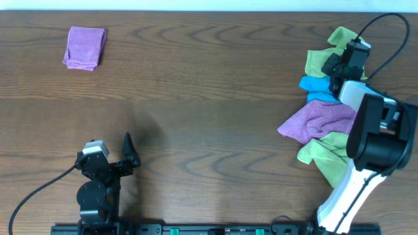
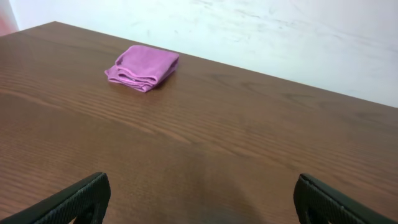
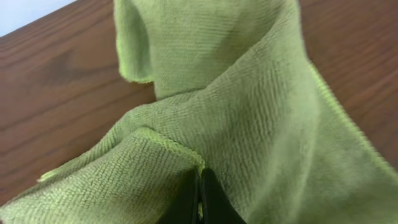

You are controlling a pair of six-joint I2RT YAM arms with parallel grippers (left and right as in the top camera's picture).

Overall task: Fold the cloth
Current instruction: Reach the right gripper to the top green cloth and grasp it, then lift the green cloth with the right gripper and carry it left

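Note:
A lime-green cloth (image 1: 324, 53) lies crumpled at the far end of a pile at the table's right side. My right gripper (image 1: 337, 63) is shut on a hemmed edge of it. In the right wrist view the green fabric (image 3: 261, 106) fills the frame, and the closed fingertips (image 3: 199, 182) pinch its edge. No white tag shows. My left gripper (image 1: 124, 155) is open and empty near the front left, well above bare wood (image 2: 199, 199).
The pile also holds a blue cloth (image 1: 316, 85), a loose purple cloth (image 1: 318, 119) and a second lime-green cloth (image 1: 321, 154) under my right arm. A folded purple cloth (image 1: 85, 47) sits at the far left and shows in the left wrist view (image 2: 142, 66).

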